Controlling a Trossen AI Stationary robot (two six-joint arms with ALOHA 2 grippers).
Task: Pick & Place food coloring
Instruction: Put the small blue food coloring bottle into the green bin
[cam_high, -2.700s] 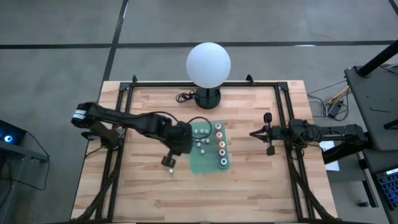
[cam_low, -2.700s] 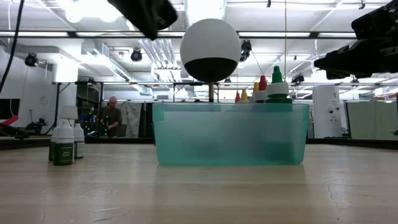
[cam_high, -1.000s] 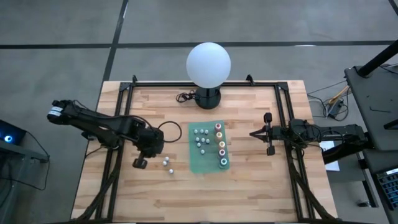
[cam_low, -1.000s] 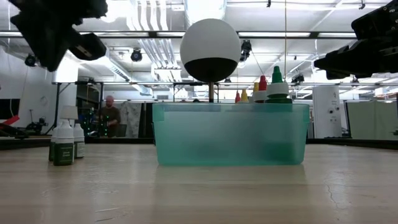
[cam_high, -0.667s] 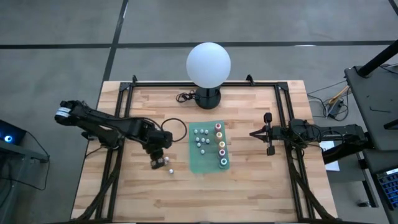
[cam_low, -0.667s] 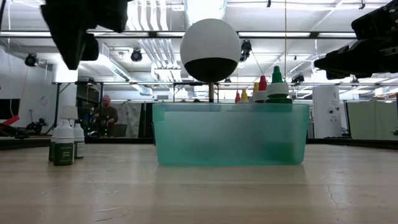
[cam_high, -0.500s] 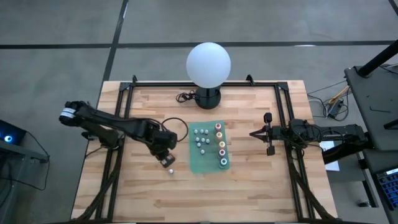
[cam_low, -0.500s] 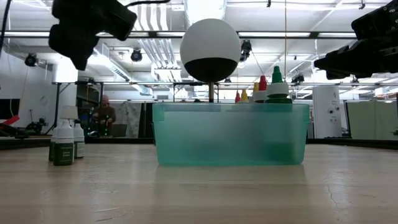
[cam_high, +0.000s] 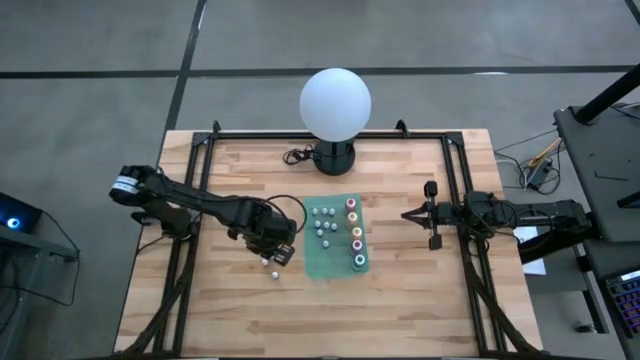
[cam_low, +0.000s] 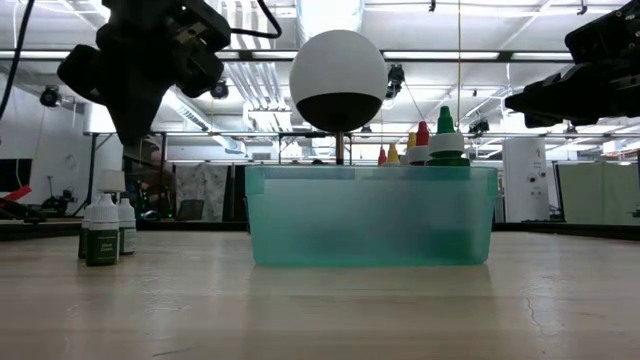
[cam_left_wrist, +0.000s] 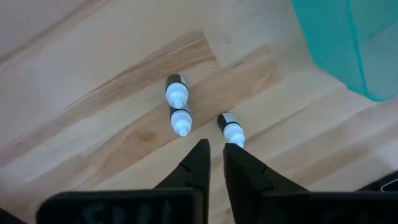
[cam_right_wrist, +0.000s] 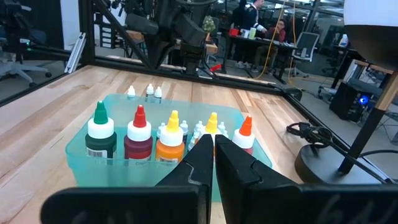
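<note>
Three loose bottles (cam_left_wrist: 186, 112): stand on the bench (cam_high: 400, 300), at 9 o'clock of the green tub (cam_high: 337, 238), high view.
Low view: left gripper (cam_low: 135, 120) hangs above them.
Left wrist view: fingers (cam_left_wrist: 198, 163) nearly together, holding nothing.
Right wrist view: right gripper (cam_right_wrist: 213, 155) closed, empty; coloured-top bottles (cam_right_wrist: 155, 140) inside tub.

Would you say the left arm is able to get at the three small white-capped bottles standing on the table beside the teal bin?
Probably yes. The left end effector hangs right above the three small bottles, on bare wood with nothing between; the teal bin stands off to one side.
</note>
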